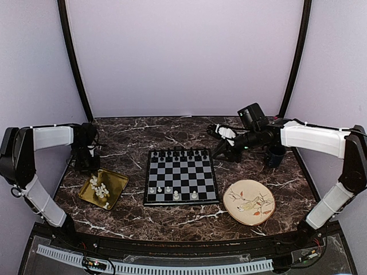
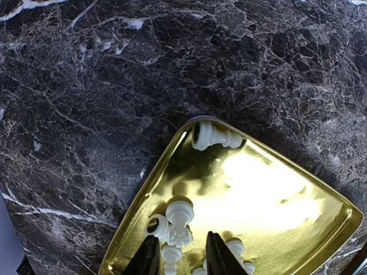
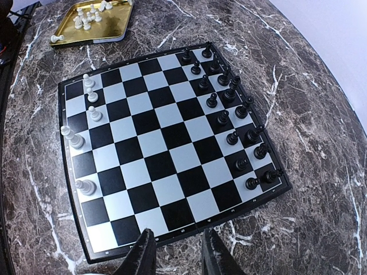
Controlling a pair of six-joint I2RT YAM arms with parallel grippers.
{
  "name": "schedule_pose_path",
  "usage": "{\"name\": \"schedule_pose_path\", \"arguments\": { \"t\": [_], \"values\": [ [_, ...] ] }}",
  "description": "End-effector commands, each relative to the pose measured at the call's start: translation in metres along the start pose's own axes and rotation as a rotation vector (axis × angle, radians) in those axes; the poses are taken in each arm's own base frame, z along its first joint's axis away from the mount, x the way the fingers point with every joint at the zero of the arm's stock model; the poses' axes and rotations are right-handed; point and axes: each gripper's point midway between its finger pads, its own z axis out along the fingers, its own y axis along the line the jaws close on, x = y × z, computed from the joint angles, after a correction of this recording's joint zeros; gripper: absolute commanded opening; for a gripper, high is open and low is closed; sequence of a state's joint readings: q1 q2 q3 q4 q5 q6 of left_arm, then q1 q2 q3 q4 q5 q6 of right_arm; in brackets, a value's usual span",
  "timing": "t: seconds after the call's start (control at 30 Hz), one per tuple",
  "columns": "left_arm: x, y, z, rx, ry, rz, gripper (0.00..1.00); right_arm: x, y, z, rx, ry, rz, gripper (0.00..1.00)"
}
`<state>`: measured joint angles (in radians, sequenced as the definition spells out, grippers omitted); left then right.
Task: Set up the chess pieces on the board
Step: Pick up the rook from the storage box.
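Observation:
The board [image 1: 180, 176] lies mid-table, with black chessmen [image 1: 180, 153] along its far rows and several white chess pieces [image 1: 168, 189] near its front edge. More white pieces [image 1: 100, 188] lie in a gold tray [image 1: 117, 184] to its left. My left gripper [image 2: 182, 260] hangs open low over the tray [image 2: 269, 195]. Its fingers [image 2: 150, 260] straddle a cluster of toppled white pieces [image 2: 178, 220], closing on one. My right gripper [image 3: 178, 258] hovers open and empty just off the board's right edge [image 3: 166, 143]. Several white pieces [image 3: 92, 96] show across the board from it.
A round patterned plate [image 1: 249, 201] lies right of the board's front corner. A dark cup [image 1: 275, 154] stands behind the right arm. One white piece [image 2: 215, 136] lies alone in the tray's front corner. Dark marble tabletop [image 2: 114, 86] surrounds the tray.

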<state>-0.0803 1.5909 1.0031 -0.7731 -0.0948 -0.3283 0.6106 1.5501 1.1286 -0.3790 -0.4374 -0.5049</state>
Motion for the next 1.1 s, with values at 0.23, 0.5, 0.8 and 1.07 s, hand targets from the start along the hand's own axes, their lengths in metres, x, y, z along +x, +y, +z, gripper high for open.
{"name": "schedule_pose_path", "arguments": {
  "t": [0.23, 0.5, 0.8, 1.07],
  "values": [
    [0.005, 0.004, 0.014, -0.019, 0.030, -0.006, 0.24, 0.002, 0.003, 0.004, -0.017, 0.001, -0.009, 0.29],
    [0.005, 0.000, 0.015, 0.001, 0.036, 0.005, 0.15, 0.003, 0.003, 0.005, -0.019, 0.004, -0.008, 0.29],
    [-0.001, -0.051, -0.012, 0.257, -0.041, 0.113, 0.09, 0.004, 0.004, 0.008, -0.025, 0.009, -0.006, 0.29],
    [0.014, -0.125, -0.078, 0.385, -0.176, 0.435, 0.09, 0.004, 0.008, 0.011, -0.034, 0.016, -0.011, 0.29]
  ]
}}
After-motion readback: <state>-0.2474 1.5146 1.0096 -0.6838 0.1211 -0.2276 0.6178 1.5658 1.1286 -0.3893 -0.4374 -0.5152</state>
